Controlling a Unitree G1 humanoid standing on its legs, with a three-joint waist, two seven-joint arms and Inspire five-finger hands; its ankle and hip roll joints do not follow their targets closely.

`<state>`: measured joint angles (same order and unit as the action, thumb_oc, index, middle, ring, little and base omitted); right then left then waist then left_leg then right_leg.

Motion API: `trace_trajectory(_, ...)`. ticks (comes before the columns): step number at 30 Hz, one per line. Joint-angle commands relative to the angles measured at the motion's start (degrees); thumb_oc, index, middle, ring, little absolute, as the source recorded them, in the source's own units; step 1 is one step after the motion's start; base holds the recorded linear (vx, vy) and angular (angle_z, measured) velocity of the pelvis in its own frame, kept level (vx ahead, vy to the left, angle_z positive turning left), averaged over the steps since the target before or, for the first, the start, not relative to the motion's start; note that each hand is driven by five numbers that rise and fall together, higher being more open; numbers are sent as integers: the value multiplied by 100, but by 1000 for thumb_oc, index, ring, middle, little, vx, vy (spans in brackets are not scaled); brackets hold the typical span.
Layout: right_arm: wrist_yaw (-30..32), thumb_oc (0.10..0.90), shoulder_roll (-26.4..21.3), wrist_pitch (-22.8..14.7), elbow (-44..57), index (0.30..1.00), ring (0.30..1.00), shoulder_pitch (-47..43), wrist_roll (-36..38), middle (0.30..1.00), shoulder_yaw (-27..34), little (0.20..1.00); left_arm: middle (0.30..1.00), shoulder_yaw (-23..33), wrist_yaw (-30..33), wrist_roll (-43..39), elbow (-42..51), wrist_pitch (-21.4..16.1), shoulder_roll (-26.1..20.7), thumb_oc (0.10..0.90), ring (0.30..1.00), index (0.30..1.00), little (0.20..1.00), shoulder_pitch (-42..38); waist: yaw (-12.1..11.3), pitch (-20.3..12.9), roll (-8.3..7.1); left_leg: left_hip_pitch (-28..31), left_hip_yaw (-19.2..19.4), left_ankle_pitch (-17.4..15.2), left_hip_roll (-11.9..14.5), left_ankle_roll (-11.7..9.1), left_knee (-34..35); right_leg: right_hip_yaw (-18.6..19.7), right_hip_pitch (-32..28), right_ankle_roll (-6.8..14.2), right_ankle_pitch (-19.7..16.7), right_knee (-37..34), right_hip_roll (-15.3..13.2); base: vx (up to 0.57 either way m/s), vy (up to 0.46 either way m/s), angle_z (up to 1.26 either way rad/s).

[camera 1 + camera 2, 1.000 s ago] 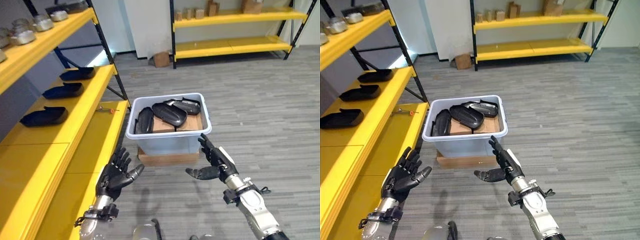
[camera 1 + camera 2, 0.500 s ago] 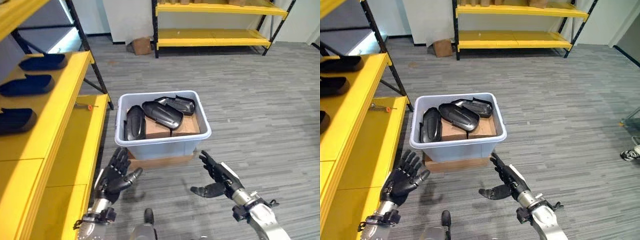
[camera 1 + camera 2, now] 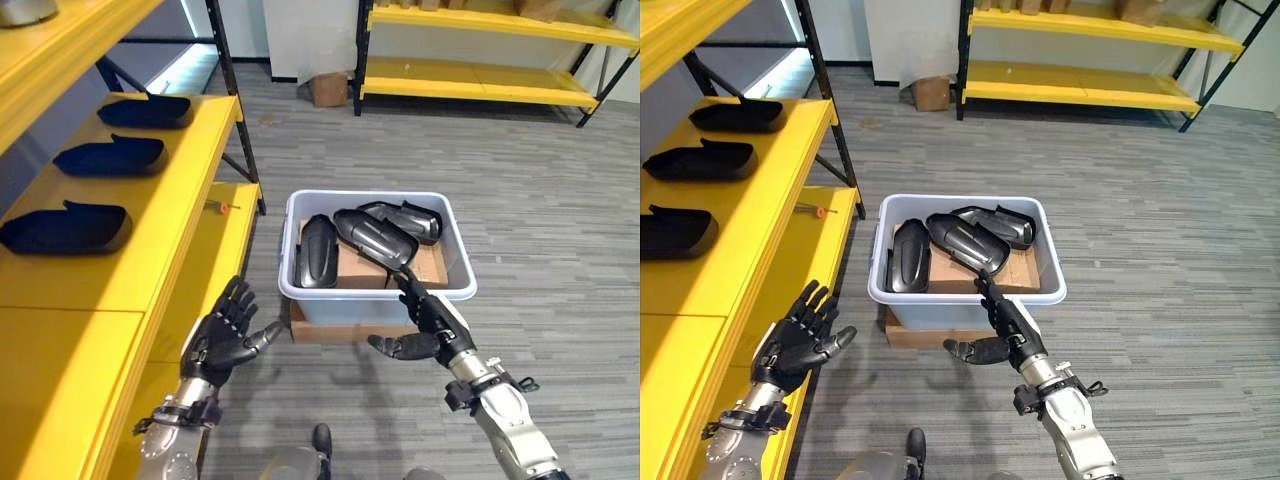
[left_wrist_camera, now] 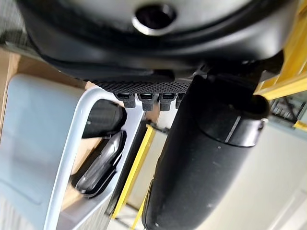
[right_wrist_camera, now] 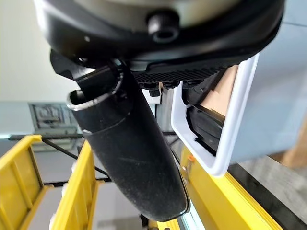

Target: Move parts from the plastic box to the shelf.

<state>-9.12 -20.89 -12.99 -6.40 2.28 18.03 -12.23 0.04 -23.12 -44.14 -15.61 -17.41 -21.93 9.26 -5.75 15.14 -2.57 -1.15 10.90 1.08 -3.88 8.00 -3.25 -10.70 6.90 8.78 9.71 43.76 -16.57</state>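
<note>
Parts (image 3: 372, 236): we count three black ones in the pale plastic box (image 3: 440, 291), lying on brown cartons, and three more on the yellow shelf (image 3: 190, 190). The lowest shelf part (image 3: 62, 228) is cut off at the edge. Our left hand (image 3: 222, 338) and right hand (image 3: 428, 326) hover before the box, fingers spread, holding nothing. The box sits on a cardboard slab (image 3: 345, 332).
</note>
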Motion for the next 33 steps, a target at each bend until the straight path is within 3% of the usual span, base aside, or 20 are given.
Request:
trace_trajectory(1,-333,900,-181,-720,485,1000,1000,-506,9,1000,341,1000,1000,-46,-172,-8,758,-355,-156,900,1000,1000,1000,-334,97,-265,120,415,80,-610,283,-284,30,-487,-203,-202,-709,-1238,801,68,-144,-8)
trace_trajectory(2,-368,900,-300,-696,531,1000,1000,-557,39,1000,356,1000,1000,-72,-117,13,758,-379,-157,900,1000,1000,1000,-388,134,-217,82,465,27,-607,295,-362,56,-421,-162,-162,-897,-2159,761,60,-155,4)
trace_trajectory(5,-244,900,-389,-595,598,1000,1000,-564,197,1000,397,1000,1000,-152,-69,1,734,-436,-177,900,1000,1000,1000,-404,257,-187,8,569,-141,-666,288,-410,71,-1,-102,-35,-1351,-3130,665,118,-199,15)
trace_trajectory(7,-135,900,-376,-507,608,1000,1000,-528,225,1000,470,1000,1000,-245,-113,57,681,-450,-179,900,1000,1000,1000,-435,334,-190,-76,692,-261,-805,291,-440,69,294,-73,143,-1820,-3675,415,208,-245,36)
trace_trajectory(11,-324,900,-325,-388,568,1000,1000,-487,132,1000,566,1000,1000,-302,-89,108,716,-486,-197,900,1000,1000,1000,-324,315,-168,-149,999,-162,-1019,442,-541,84,143,8,390,-2395,-4143,-16,216,-242,32)
trace_trajectory(16,-527,900,-554,-227,765,1000,1000,-394,152,1000,577,1000,1000,-258,89,-92,793,-434,-138,900,1000,1000,1000,-379,397,-298,-198,1179,-148,-997,718,-689,79,-7,-229,345,-1955,-4147,142,276,-297,1)
trace_trajectory(18,-502,900,-607,-255,796,1000,1000,-429,108,1000,531,1000,1000,-313,106,-136,890,-352,-17,900,1000,1000,1000,-389,411,-383,-196,1245,-124,-962,871,-807,108,-141,-337,177,-1610,-4015,288,284,-322,23)
trace_trajectory(24,-806,900,-656,-140,768,1000,1000,-549,576,1000,502,1000,1000,-331,368,-91,1027,-427,128,900,1000,1000,1000,-281,430,-485,-183,1304,-105,-962,1111,-1004,-48,-208,-421,-190,-1213,-3915,624,214,-260,-5)
trace_trajectory(27,-766,900,-715,-303,732,1000,1000,-510,503,1000,541,1000,1000,-311,558,-129,946,-524,220,900,1000,1000,1000,-242,440,-478,-205,892,-63,-640,1333,-1099,-766,-181,-570,-458,-1051,-3979,849,192,-346,4)
trace_trajectory(29,-852,900,-761,-479,756,1000,1000,-373,544,1000,666,1000,1000,-256,652,-50,867,-635,275,900,1000,1000,1000,-202,486,-443,-252,292,114,-281,1494,-1177,-2050,-223,-732,-736,-894,-4062,1037,207,-417,-2)
trace_trajectory(31,-897,900,-777,-525,782,1000,1000,-311,584,1000,719,1000,1000,-233,670,-6,838,-653,290,900,1000,1000,1000,-202,507,-428,-254,37,173,-215,1524,-1191,-2513,-263,-779,-809,-853,-4086,1091,115,-213,3)
trace_trajectory(33,-968,900,-778,-572,769,1000,1000,-277,636,1000,745,1000,1000,-214,673,10,794,-681,299,900,1000,1000,1000,-200,526,-418,-209,-27,247,-414,1494,-1199,-2744,-290,-861,-819,-744,-4083,1160,129,-120,20)
